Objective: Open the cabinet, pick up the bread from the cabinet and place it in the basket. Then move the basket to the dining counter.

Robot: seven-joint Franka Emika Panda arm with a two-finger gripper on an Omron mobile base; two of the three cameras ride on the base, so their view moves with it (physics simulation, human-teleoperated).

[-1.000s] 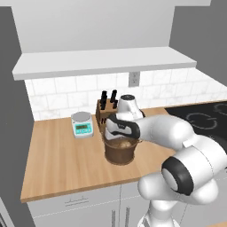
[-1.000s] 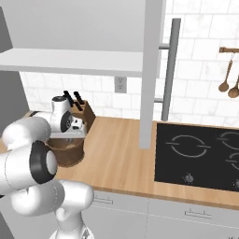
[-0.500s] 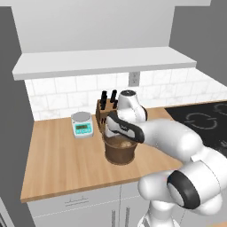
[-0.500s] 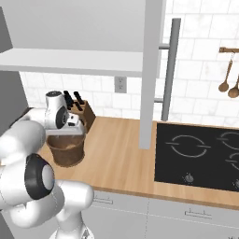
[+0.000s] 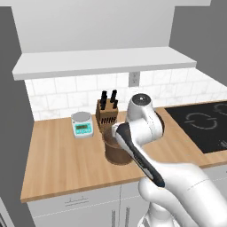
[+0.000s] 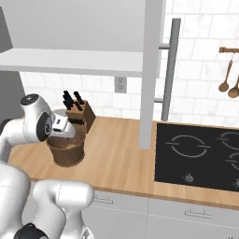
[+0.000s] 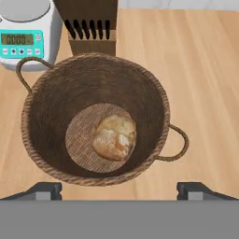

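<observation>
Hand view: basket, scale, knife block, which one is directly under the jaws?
The basket, round, brown and woven, with the bread on its floor. The scale and knife block sit beyond it.

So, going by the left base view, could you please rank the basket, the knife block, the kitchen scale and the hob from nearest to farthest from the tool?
1. Basket: directly under the tool, which hovers over its rim; the bread lies inside.
2. Knife block: just behind the basket, against the tiled wall.
3. Kitchen scale: left of the block.
4. Hob: far right.
</observation>
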